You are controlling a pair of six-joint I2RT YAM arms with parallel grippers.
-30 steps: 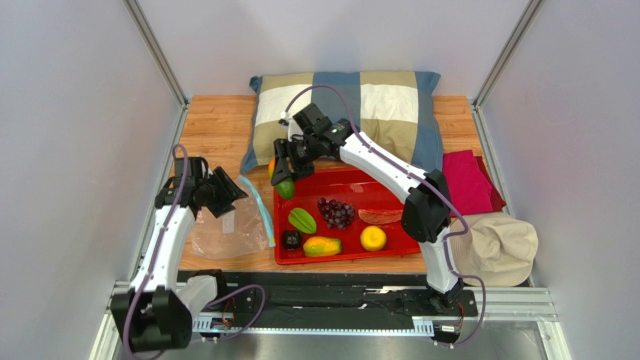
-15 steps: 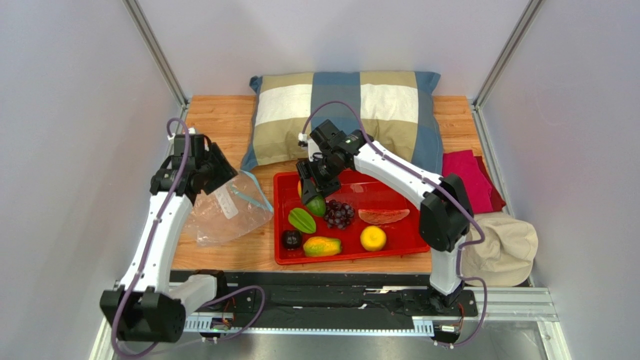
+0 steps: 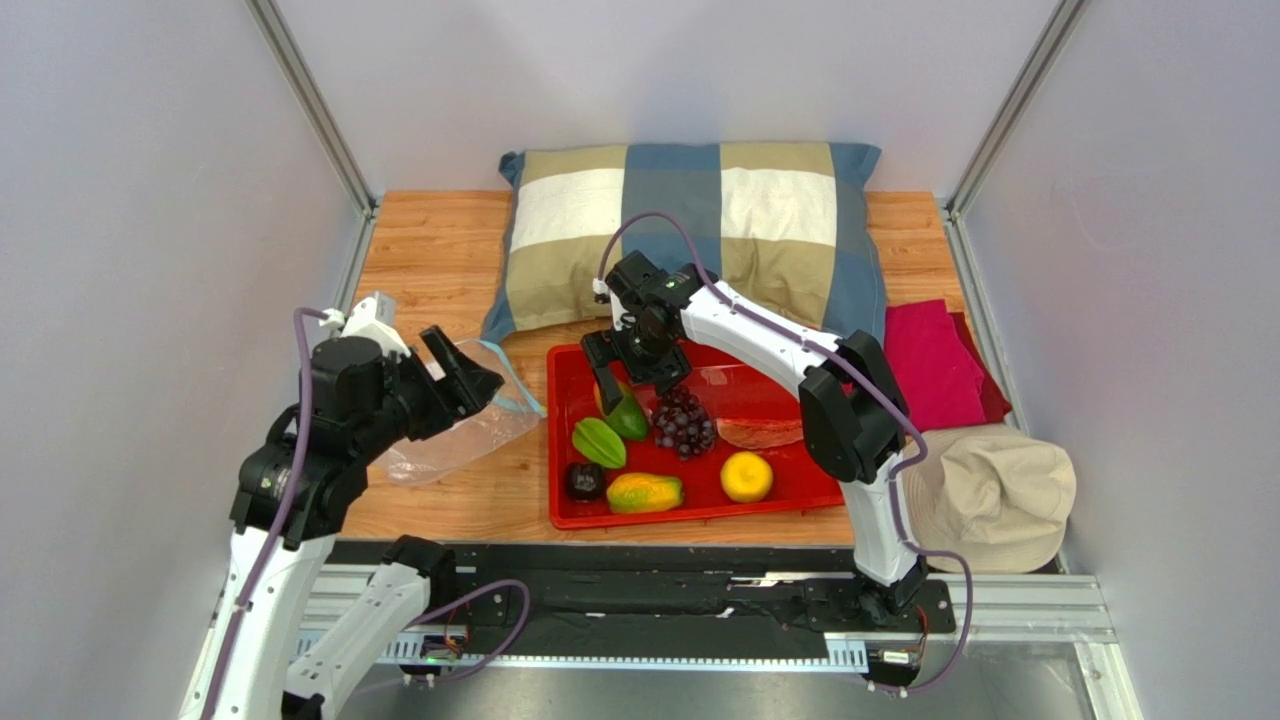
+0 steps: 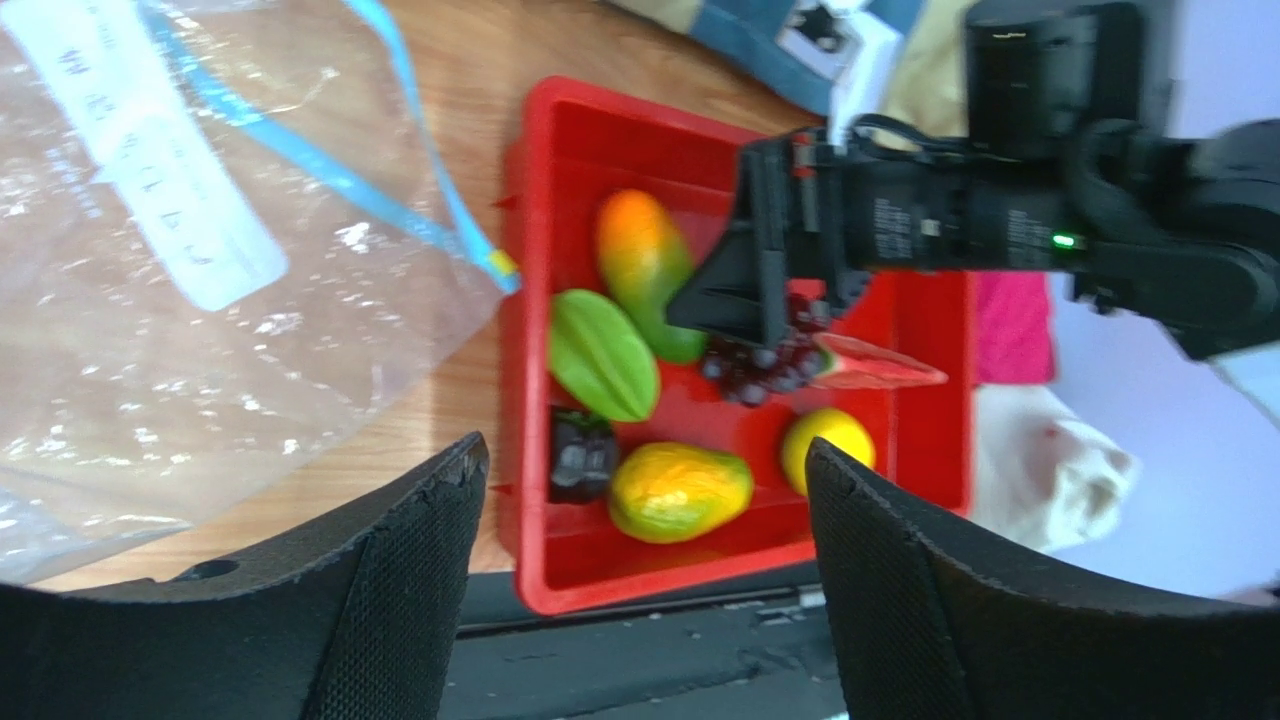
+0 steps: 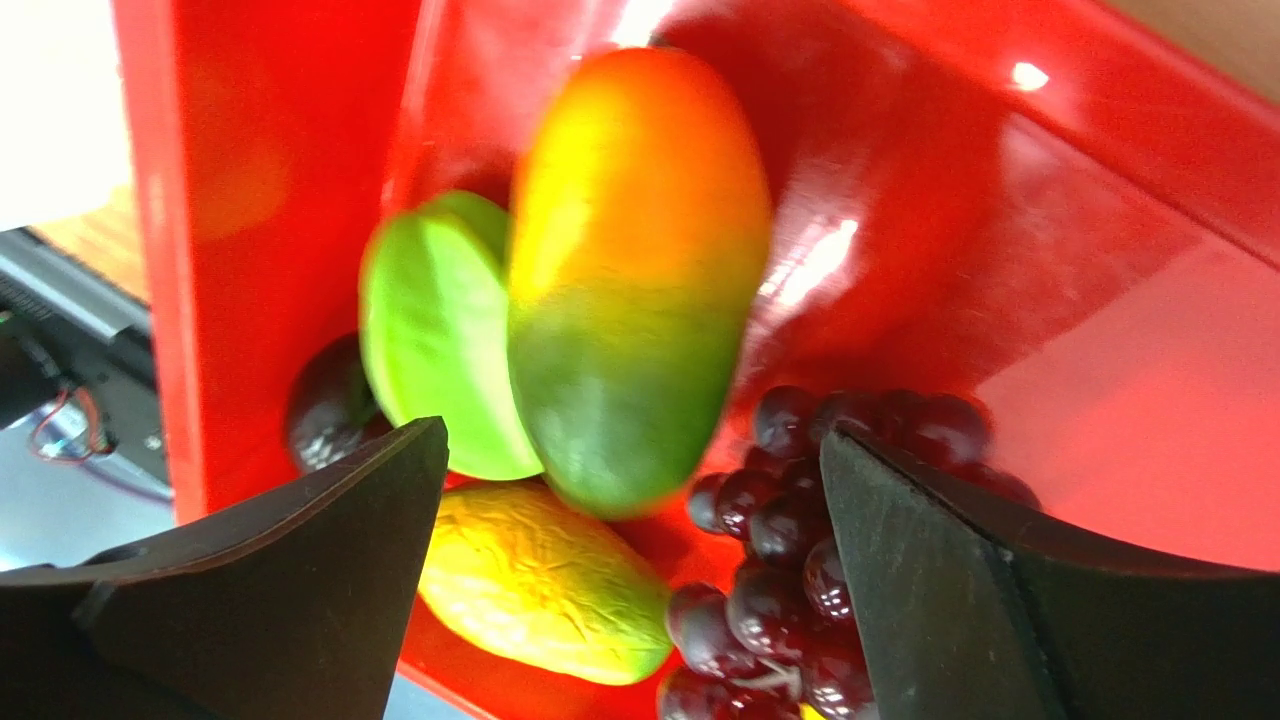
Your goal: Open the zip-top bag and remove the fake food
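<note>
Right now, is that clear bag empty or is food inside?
Empty: the zip-top bag is see-through with nothing inside; the fake food is over in the red tray.

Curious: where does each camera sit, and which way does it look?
Top external: above and behind the bases, looking down; left arm and right arm show.
Left wrist: on the left arm, facing over the zip-top bag toward the red tray; left gripper frames the bottom.
Right wrist: on the right arm, looking into the tray; right gripper frames the orange-green mango.
Shared: both wrist views show that mango.
</note>
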